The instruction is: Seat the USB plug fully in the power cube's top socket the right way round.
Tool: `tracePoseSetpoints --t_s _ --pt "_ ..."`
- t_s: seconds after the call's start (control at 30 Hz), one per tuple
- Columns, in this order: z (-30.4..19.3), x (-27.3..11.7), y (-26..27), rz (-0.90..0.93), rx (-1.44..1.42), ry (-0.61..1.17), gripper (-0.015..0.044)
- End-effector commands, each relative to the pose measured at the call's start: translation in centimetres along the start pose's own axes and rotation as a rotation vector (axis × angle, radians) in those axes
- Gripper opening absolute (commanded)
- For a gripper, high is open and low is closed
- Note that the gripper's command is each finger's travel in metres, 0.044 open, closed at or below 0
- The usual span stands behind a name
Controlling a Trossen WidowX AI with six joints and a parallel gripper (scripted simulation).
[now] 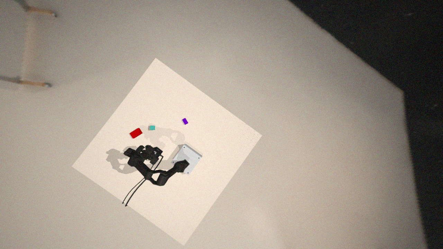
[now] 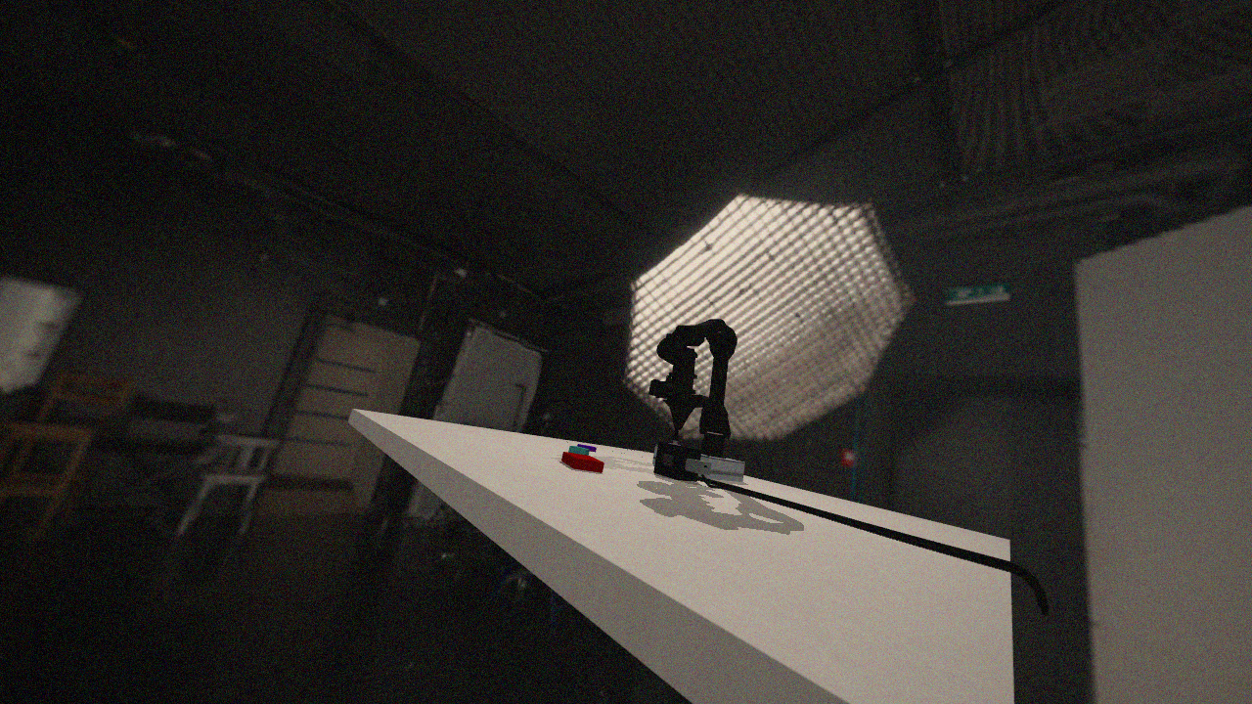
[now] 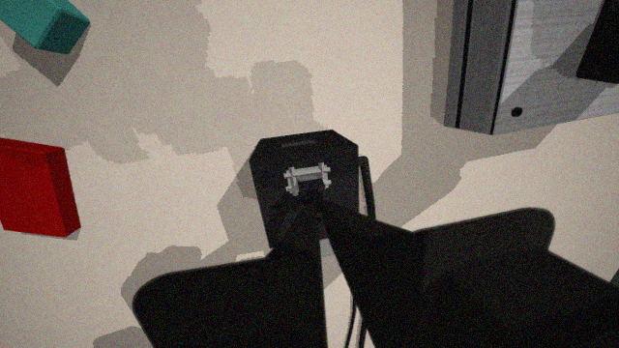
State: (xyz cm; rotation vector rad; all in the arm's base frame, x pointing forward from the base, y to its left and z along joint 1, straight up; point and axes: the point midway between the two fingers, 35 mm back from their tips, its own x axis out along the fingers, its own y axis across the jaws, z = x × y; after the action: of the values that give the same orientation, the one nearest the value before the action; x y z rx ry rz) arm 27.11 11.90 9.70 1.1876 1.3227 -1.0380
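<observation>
The black power cube (image 2: 669, 461) (image 3: 338, 159) stands on the table (image 1: 161, 83) (image 2: 884, 594). In the wrist view its bright metal socket (image 3: 308, 171) faces up. My gripper (image 3: 317, 210) (image 2: 677, 434) points down at the cube's top, with the fingertips over the near side of the socket. The gripper is shut on the USB plug, which is dark and almost wholly hidden between and below the fingertips. I cannot tell how deep the plug sits or which way round it is. In the top view the arm hides the cube.
A red block (image 1: 135, 133) (image 2: 582, 461) (image 3: 31, 193) and a teal block (image 1: 151, 127) (image 3: 44, 19) lie near the cube; a purple block (image 1: 185, 121) lies farther off. The arm's grey base plate (image 1: 192, 157) (image 3: 537, 92) is beside the cube. Black cables (image 1: 133, 189) (image 2: 831, 514) run over the table edge.
</observation>
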Motion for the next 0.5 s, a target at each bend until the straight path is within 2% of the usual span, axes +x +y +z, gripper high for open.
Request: tracePoseSetpoints --t_s 0.0,0.47 --pt "-0.05 0.10 0.02 0.000 -0.005 0.004 0.0000" --pt "-0.04 0.27 0.02 0.000 -0.005 0.004 0.0000"
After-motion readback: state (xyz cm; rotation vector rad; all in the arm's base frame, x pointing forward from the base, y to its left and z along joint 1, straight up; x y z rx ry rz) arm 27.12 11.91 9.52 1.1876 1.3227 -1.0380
